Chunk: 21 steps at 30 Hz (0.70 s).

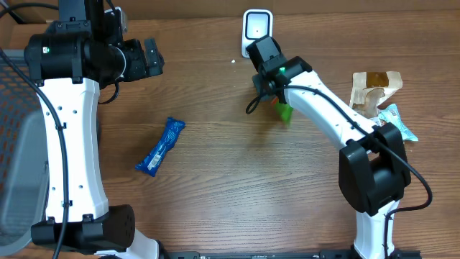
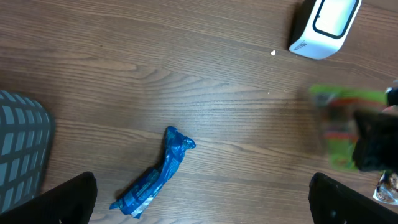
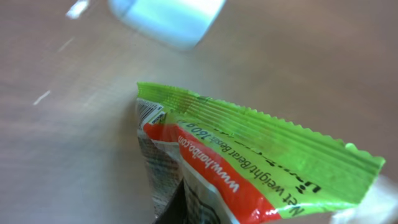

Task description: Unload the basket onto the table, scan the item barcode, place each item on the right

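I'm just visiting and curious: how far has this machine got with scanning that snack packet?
Done: the green packet is picked up, the right gripper shut on it. In hand: it is held close to the white scanner. To do: facing its barcode to the scanner; nothing shows a scan yet. The blue packet lies untouched on the table, and the left gripper is open, empty.

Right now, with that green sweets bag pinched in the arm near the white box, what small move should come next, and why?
Probably turn the green Haribo bag so its barcode corner faces the white scanner. The right gripper is shut on the bag just short of the scanner, and the printed side seems to face the wrist camera rather than the scanner.
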### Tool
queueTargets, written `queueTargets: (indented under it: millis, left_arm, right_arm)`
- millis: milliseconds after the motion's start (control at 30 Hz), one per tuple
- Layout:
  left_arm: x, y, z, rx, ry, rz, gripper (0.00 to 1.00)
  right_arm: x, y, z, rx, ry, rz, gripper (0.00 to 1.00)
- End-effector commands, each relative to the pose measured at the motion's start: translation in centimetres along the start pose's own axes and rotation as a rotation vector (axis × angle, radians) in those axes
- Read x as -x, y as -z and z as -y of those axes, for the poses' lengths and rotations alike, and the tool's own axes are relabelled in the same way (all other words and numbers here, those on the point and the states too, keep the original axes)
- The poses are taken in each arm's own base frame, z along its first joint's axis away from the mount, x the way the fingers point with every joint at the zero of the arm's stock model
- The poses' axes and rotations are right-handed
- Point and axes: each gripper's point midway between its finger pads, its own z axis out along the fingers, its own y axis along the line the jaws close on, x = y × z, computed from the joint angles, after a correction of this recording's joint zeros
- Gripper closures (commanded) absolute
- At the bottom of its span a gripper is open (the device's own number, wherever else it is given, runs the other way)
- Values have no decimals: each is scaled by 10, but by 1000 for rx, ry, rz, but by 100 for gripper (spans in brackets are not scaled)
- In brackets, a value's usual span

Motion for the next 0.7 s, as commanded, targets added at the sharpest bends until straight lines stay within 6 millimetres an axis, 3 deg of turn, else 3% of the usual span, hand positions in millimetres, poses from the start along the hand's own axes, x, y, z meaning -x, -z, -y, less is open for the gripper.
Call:
queueTargets:
  millis: [0,333,500,667]
  left_arm:
    - [3,3,2,-6,4,11,0]
    - [3,3,2,-6,4,11,0]
    - [3,3,2,-6,4,11,1]
    - [3,3,2,-6,4,11,0]
  right_arm:
    - [45,33,60,-306,148,136,96]
    - [134,43,98,-520,413,409,96]
    - [155,30,102,-652,579,454,96]
    - [167,13,91,-712,678,513,96]
